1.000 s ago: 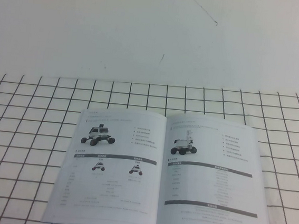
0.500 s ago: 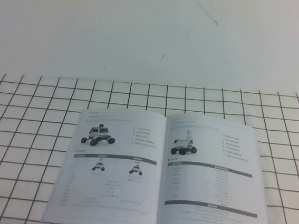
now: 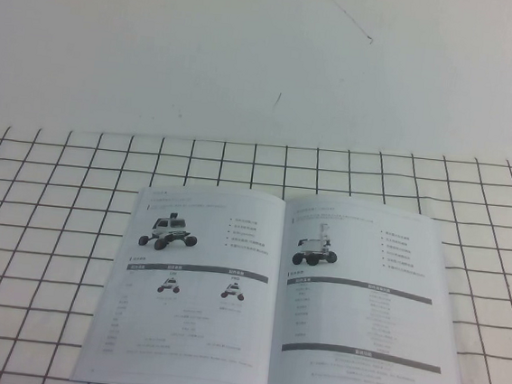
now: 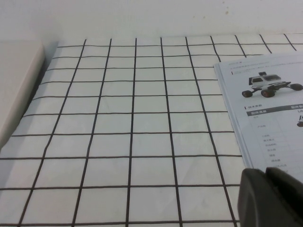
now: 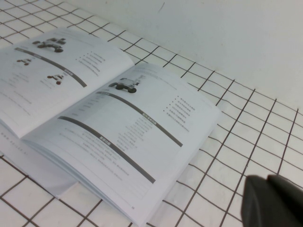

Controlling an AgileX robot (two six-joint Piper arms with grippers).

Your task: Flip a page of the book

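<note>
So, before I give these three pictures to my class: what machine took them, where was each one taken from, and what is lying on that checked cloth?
The machine is a robot with two arms, each ending in a gripper. One picture comes from a raised camera behind the arms, looking down at the table. The other two come from cameras on the wrists.

On the checked cloth lies the book, open flat. Its pages show small wheeled robots, grey bars and fine text. The page on the robot's right lies flat, not yet turned.

The dark shape in the corner of the left wrist picture is the left gripper, hovering over the cloth beside the book's left edge. The right gripper hovers off the book's right side. Both look shut and hold nothing. Neither arm shows in the overhead picture.
</note>
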